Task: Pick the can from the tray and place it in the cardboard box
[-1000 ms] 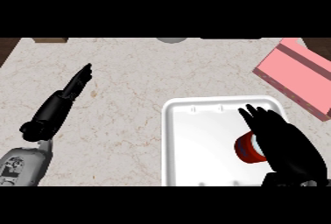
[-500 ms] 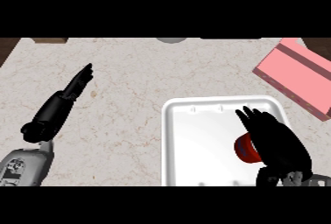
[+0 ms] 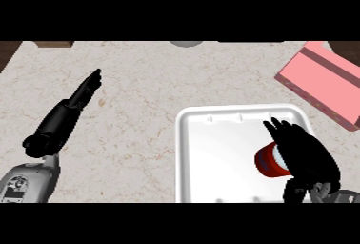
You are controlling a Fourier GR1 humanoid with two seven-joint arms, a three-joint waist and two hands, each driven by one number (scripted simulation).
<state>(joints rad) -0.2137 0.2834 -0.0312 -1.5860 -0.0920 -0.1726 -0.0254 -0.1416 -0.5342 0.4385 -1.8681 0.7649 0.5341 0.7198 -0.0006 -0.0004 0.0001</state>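
Note:
A red can (image 3: 269, 161) lies on the white tray (image 3: 211, 157) at the lower right, partly hidden under my right hand (image 3: 302, 151). That hand lies over the can with its fingers stretched toward the tray's far rim; whether they touch the can I cannot tell. The pink cardboard box (image 3: 325, 82) sits at the upper right, beyond the tray. My left hand (image 3: 77, 100) rests on the counter at the left, fingers straight and pointing away, holding nothing.
The marble counter (image 3: 155, 81) stretches between the left hand and the tray. A grey round object (image 3: 184, 44) shows at the far edge, and a brown item (image 3: 53, 44) sits at the far left corner.
My right hand has shifted slightly right over the can, leaving more of its red side showing. The left hand and the box have not moved.

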